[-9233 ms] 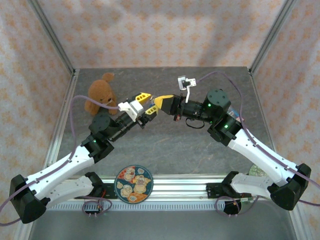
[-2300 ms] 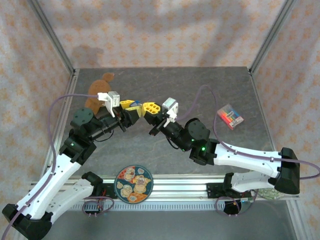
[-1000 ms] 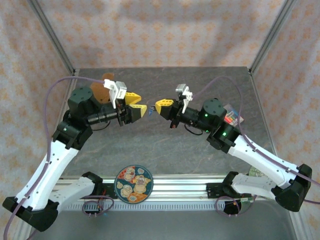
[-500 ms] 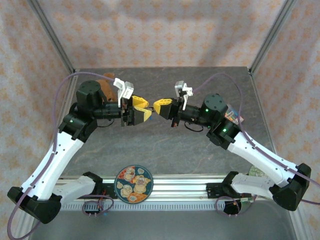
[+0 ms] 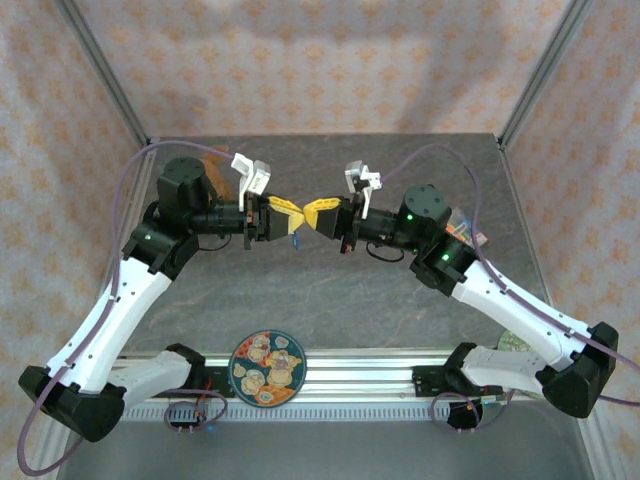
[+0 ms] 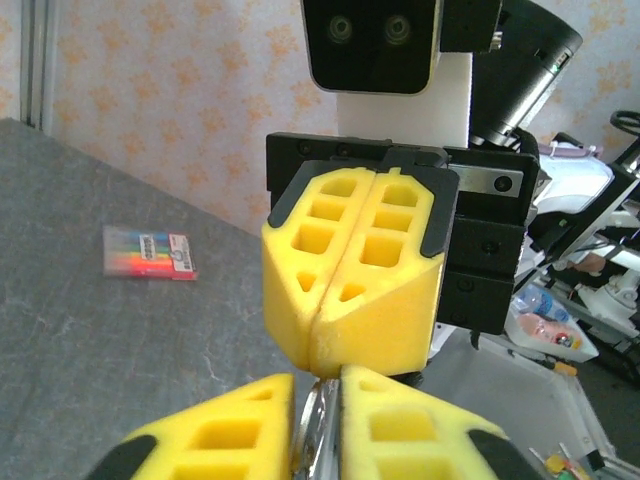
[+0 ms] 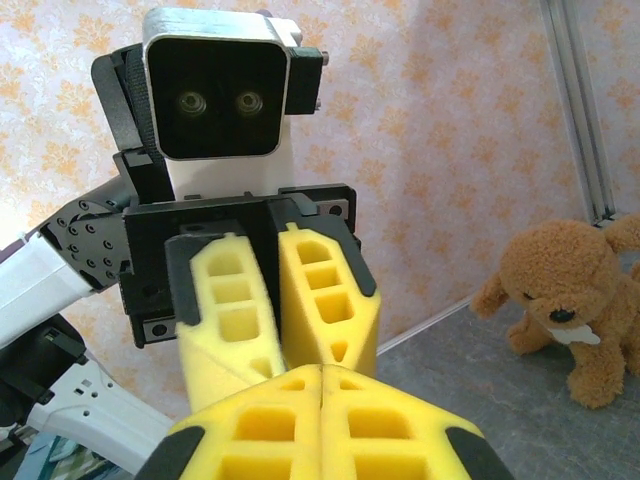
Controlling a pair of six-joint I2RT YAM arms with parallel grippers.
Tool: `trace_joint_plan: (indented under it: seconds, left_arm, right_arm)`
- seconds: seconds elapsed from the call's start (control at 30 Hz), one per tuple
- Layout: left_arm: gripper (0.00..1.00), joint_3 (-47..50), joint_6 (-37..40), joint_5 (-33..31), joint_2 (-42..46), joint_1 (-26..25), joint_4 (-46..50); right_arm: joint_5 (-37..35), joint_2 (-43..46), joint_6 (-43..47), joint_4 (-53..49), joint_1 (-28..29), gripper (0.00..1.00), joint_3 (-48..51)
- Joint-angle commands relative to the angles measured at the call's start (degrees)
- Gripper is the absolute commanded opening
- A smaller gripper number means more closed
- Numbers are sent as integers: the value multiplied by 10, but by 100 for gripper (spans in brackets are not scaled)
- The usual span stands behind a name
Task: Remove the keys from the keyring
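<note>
Location, left fingers (image 6: 225, 435): raised above the table (image 5: 330, 290), over its rear middle, tips pointed at the right fingers (image 6: 385, 300).
Location, right fingers: held at the same height, tip to tip with the left fingers, touching or very nearly so.
State, left fingers: clenched down to a narrow slit on a thin silvery metal piece.
State, right fingers: pressed flat together, pads in full contact along their length.
Location, keys (image 6: 318, 440): pinched on edge in the slit between the left fingers, well above the table, upper end reaching the tips of the right fingers. Probably a key blade rather than the ring, but not clear at this angle.
Location, plate (image 5: 267, 368): flat at the near edge, between the two arm bases, well apart from the fingers.
Location, teddy bear (image 7: 565, 310): seated on the table at the left rear, behind the left arm.
Location, crayon pack (image 6: 150, 252): flat on the table on the right side, beside the right arm.
</note>
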State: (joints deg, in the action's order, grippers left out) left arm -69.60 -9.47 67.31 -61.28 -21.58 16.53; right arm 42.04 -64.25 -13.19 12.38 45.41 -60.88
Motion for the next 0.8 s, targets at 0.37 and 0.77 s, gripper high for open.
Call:
trace_joint_plan:
  seconds: [0.37, 0.77]
  left_arm:
    - [0, -5, 13, -23, 12, 1, -17]
    - [0, 41, -18, -94, 33, 1, -75]
  right_arm:
    - [-99, 20, 18, -65, -1, 38, -38]
    - [-109, 66, -63, 36, -22, 61, 59]
